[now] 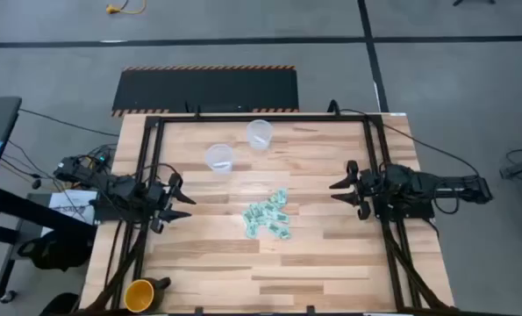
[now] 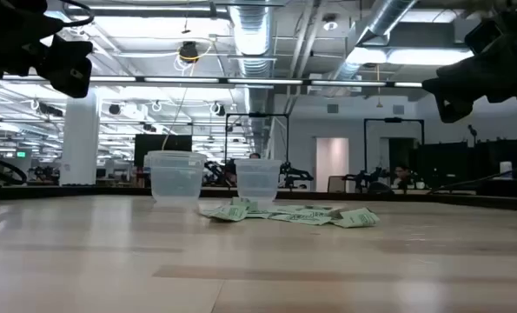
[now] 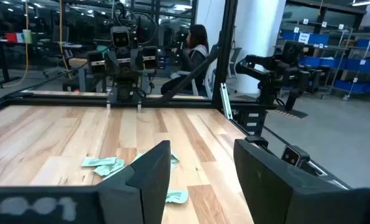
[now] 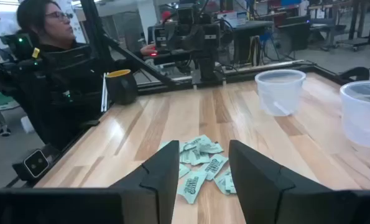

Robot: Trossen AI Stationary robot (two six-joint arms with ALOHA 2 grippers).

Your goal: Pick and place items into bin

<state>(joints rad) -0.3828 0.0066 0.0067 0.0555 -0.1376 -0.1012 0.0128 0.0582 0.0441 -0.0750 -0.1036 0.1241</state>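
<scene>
Mint-green and white crinkly wrapped items (image 1: 268, 219) lie heaped near the middle of the pale wooden table (image 1: 322, 263). Two clear plastic cup-shaped bins (image 1: 218, 158) (image 1: 259, 133) stand upright behind the heap, apart from it. Left gripper (image 1: 180, 201) hangs over the table's left edge, fingers spread, holding nothing. Right gripper (image 1: 341, 187) hangs over the right edge, likewise spread and empty. A yellow cup (image 1: 139, 294) sits at the near left corner.

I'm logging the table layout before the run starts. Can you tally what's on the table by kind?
Clear plastic cups: 2
Yellow cup: 1
Pile of mint-green and white wrapped pieces: 1; the pieces overlap too much to count singly
Total: 3 containers and 1 pile
</scene>
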